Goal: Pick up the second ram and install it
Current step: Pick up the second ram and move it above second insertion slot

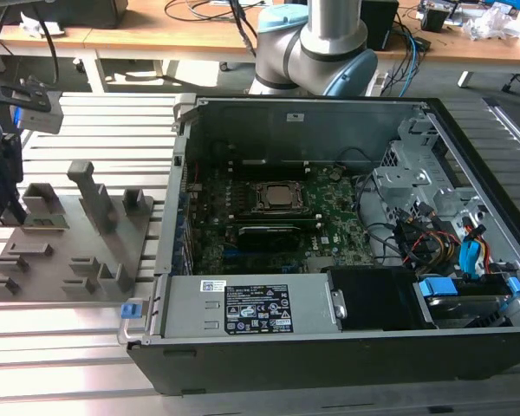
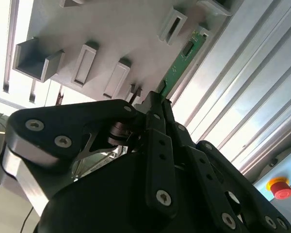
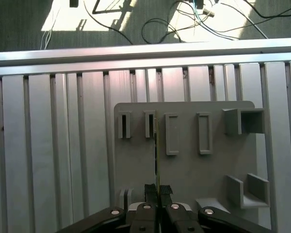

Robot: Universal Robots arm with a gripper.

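Observation:
The second ram [image 3: 156,155] is a thin green stick held on edge in my gripper above the grey holder plate [image 3: 189,172], seen edge-on in the first wrist view. In the second wrist view its green face with dark chips [image 2: 185,57] runs away from the black fingers. My gripper [image 3: 157,190] sits at the near end of the stick, its two fingers pressed together on the board's edge. In the exterior view my gripper [image 1: 14,213] is low over the plate [image 1: 78,260] at the exterior view's left, with the ram [image 1: 48,223] held in it.
An open computer case [image 1: 329,347] lies at the exterior view's right, with the green motherboard [image 1: 329,221] and square processor socket [image 1: 277,198] inside. Raised grey blocks [image 1: 94,198] stand on the holder plate. The table is ribbed aluminium [image 3: 48,145]. A red button [image 2: 280,188] sits at its edge.

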